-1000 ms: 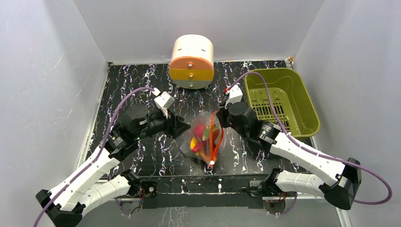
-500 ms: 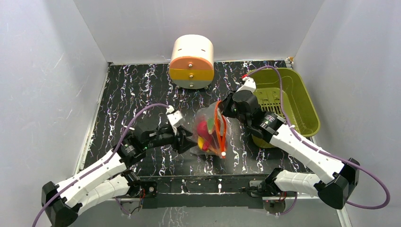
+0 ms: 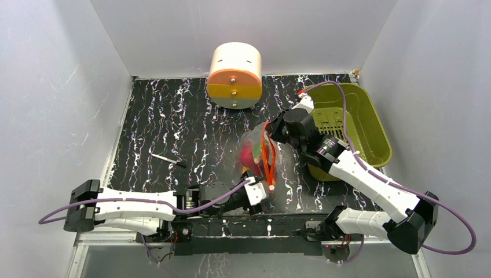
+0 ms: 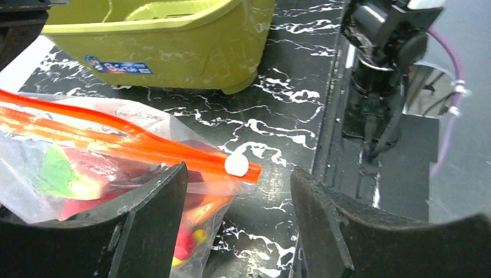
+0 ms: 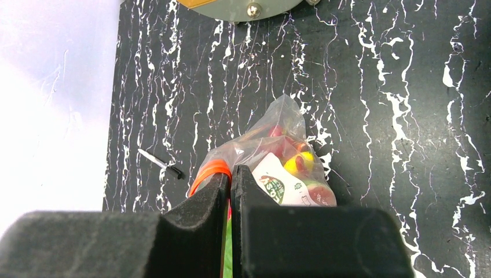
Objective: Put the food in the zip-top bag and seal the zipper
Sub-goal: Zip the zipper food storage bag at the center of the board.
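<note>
Left gripper point(image 4: 237, 194) had opened wider and stood released, jaws either side of the white slider tab point(image 4: 236, 164), nothing clamped. Its arm had swung from the bag's left side round to the near edge, well above the table. Right gripper point(image 5: 230, 176) stayed clenched on the far end of the zipper point(image 3: 267, 156), holding the zip-top bag point(image 3: 255, 142) up at mid-table, just left of the green bin point(image 3: 367, 130). Food point(image 4: 116, 168) sat inside the bag, none seen outside. White marker with a black cap point(image 3: 168, 159) now lay exposed at left. My read: loading done, slider pull next
</note>
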Available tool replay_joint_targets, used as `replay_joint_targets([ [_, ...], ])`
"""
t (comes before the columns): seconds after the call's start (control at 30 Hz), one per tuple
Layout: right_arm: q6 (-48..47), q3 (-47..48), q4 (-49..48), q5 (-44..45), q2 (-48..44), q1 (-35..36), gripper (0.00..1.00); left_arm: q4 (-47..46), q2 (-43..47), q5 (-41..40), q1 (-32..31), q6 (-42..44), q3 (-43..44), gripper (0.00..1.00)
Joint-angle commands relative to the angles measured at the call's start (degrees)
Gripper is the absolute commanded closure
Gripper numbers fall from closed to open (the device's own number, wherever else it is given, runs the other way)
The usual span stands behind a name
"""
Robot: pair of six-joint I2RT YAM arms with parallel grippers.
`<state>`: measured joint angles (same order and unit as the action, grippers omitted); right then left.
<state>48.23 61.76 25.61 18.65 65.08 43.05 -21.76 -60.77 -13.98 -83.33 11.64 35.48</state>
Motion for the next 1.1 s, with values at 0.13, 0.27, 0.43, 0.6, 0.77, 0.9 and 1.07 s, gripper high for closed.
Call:
replay_joint_targets([
  [0.13,1.46,0.26,-4.99,1.65,-2.40,-0.36,1.00,-12.30,-6.77,-17.29,-2.36,-0.03,-0.92,0.32],
  [0.27,1.52,-0.21,-5.58,1.74,-2.62,-0.37,1.00,-14.25,-10.26,-21.11,-2.32,3.14,0.13,0.30],
  [0.43,1.19,-0.06,-5.79,1.95,-2.33,-0.40,1.00,-17.21,-11.33,-22.55,-2.32,3.74,-1.13,0.32],
  [0.6,1.09,-0.81,-5.66,2.27,-2.88,-0.78,1.00,-13.60,-9.35,-19.73,-2.36,3.65,-1.65,0.48],
  [0.77,1.08,-1.50,-5.59,2.50,-3.67,-1.16,1.00,-9.98,-6.91,-18.22,-2.34,1.19,-2.10,0.75],
  [0.9,0.82,-1.84,-4.67,3.09,-4.52,-1.35,1.00,-6.76,-4.59,-20.31,-2.39,-1.27,-2.25,0.99],
  [1.07,-4.45,-4.02,-5.92,2.00,-7.02,-1.52,0.99,-2.68,-0.23,-21.55,-2.36,-1.61,-1.94,1.00],
])
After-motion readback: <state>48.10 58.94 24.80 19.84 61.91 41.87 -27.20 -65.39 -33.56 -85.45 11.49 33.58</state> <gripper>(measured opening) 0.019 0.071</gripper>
